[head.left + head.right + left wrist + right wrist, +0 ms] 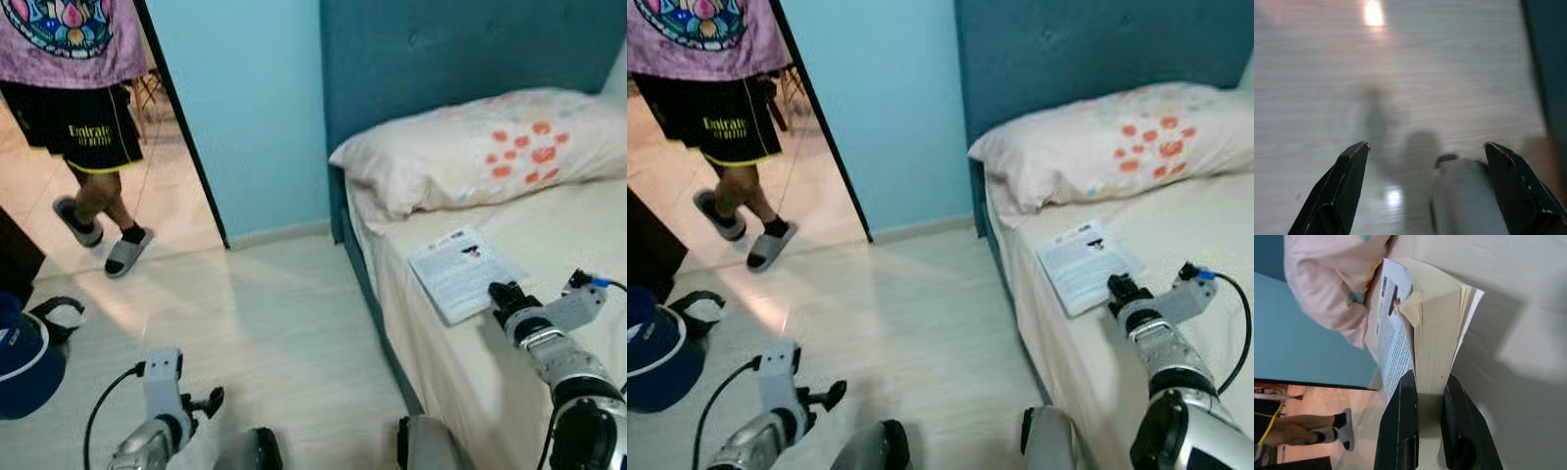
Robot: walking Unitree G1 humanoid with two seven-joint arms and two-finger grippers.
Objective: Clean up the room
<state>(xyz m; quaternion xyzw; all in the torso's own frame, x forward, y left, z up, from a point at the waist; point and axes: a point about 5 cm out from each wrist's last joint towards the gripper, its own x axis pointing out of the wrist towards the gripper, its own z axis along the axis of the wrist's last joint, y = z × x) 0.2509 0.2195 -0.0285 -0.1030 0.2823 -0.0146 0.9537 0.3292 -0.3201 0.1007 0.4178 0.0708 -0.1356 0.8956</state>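
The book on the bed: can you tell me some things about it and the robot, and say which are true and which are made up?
1. The right gripper is pinching the book by its edge. True.
2. The book lies on the floor. False: it is on the bed.
3. The left gripper is open above the floor. True.
4. The pillow is plain blue. False: it is pale with orange spots.
5. A person stands in the doorway. True.

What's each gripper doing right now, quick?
Left gripper: open, holding nothing, high over the floor.
Right gripper: shut on the booklet, at its edge on the bed.
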